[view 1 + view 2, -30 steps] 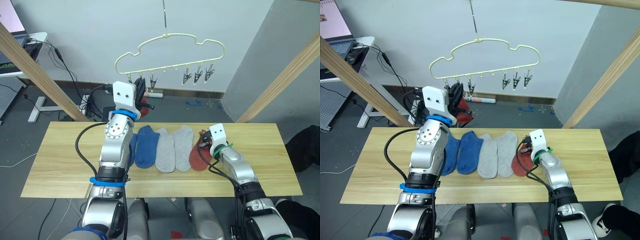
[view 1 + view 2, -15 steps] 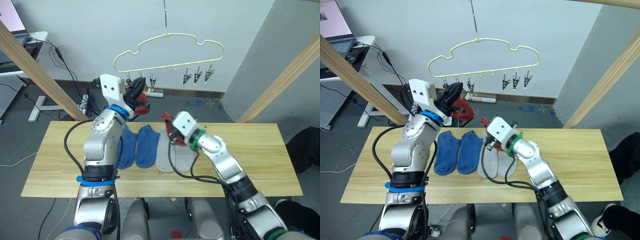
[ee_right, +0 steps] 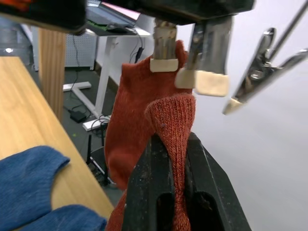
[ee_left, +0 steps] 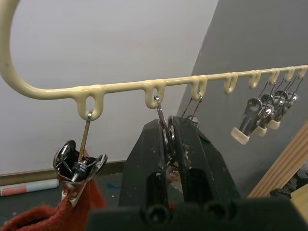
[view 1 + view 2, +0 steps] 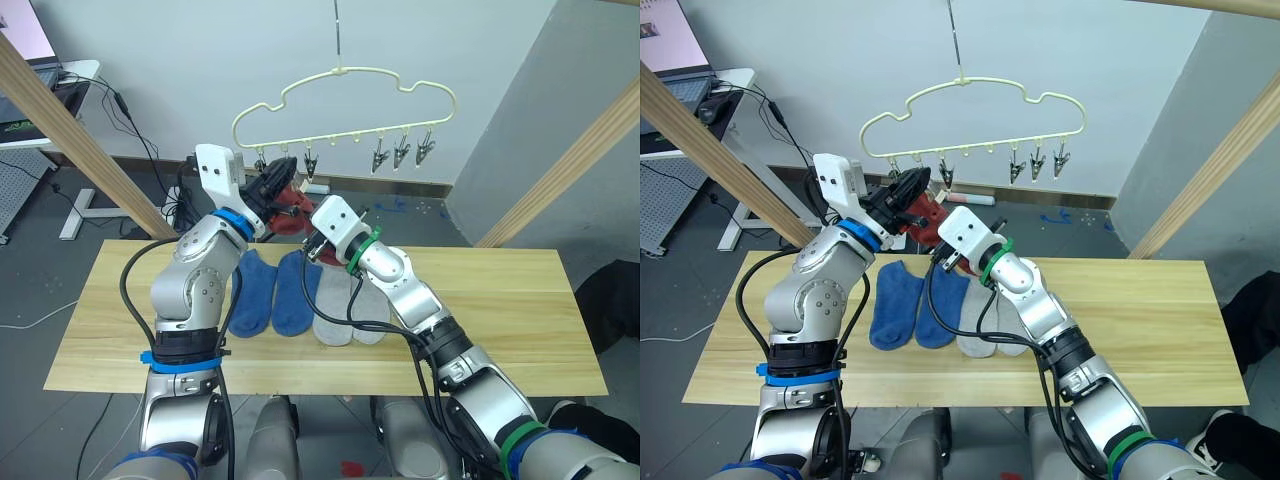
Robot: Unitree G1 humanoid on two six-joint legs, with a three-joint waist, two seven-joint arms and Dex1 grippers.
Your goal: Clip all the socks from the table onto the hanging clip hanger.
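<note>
I'm watching a rust-red sock (image 3: 175, 125) being pinched in my right gripper (image 5: 940, 256) fingers just under the clip hanger (image 5: 345, 110), beside another rust-red sock (image 4: 57, 211) hanging from the end clip. My left gripper (image 4: 168, 144) fingers are squeezing the neighbouring clip (image 4: 161, 120). Blue and grey socks (image 5: 300, 292) are lying on the desk (image 5: 520, 310) below.

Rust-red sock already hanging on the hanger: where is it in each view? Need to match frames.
Left eye view: clipped sock at upper centre, under the clip hanger.
Right eye view: same spot.
Left wrist view: hanging from the end clip.
Right wrist view: behind the held sock in the right gripper.
Shared landmark: the end clip holding it.
</note>
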